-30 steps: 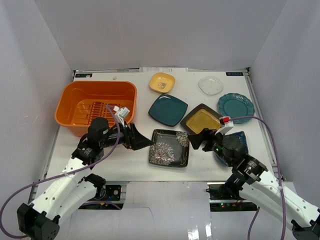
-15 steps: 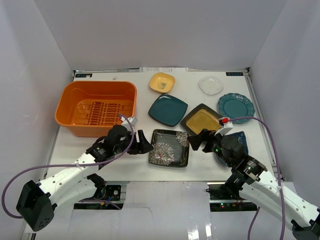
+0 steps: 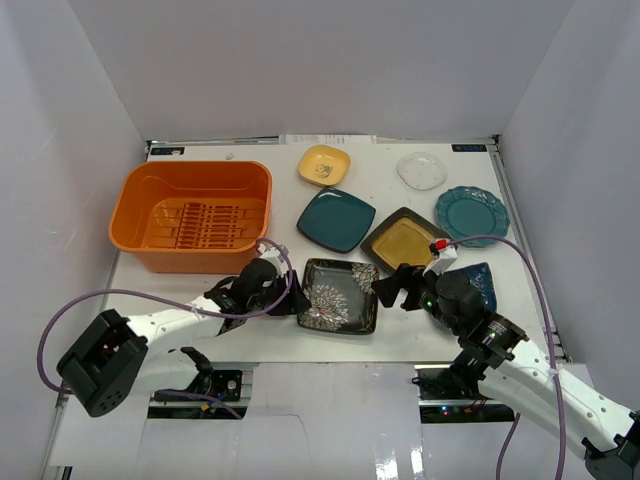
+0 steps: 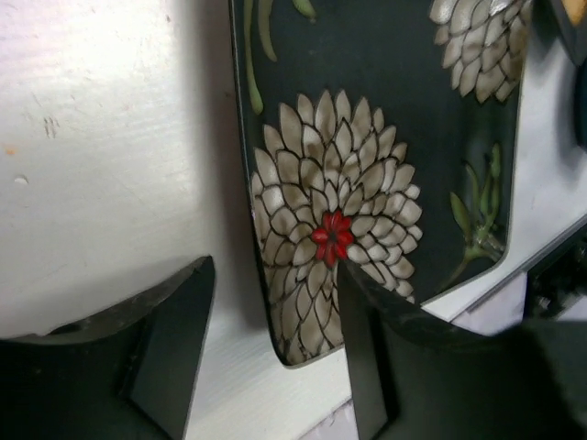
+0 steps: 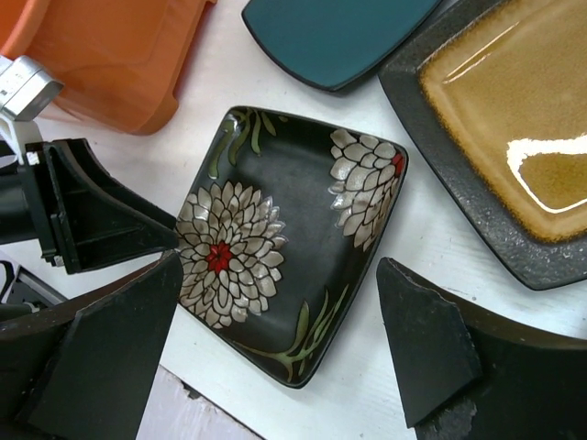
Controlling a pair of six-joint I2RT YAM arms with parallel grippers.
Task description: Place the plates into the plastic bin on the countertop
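Observation:
The black floral square plate [image 3: 340, 293] lies flat on the white countertop [image 3: 250, 325], near the front. My left gripper [image 3: 296, 298] is open at the plate's left edge. In the left wrist view the plate's corner [image 4: 303, 302] lies between the open jaws of the left gripper [image 4: 271, 353], one finger over the plate. My right gripper [image 3: 386, 290] is open at the plate's right edge. In the right wrist view the right gripper [image 5: 275, 357] spans the plate [image 5: 284, 266]. The orange plastic bin [image 3: 190, 215] stands empty at the left.
Behind the floral plate lie a teal square plate [image 3: 335, 219], a black-rimmed mustard plate [image 3: 403, 240], a small yellow plate [image 3: 324, 165], a clear round plate [image 3: 421, 170] and a teal scalloped plate [image 3: 471, 214]. A blue plate [image 3: 480, 283] is partly hidden under my right arm.
My left gripper has moved down at the floral plate's left edge. My right gripper has barely moved.

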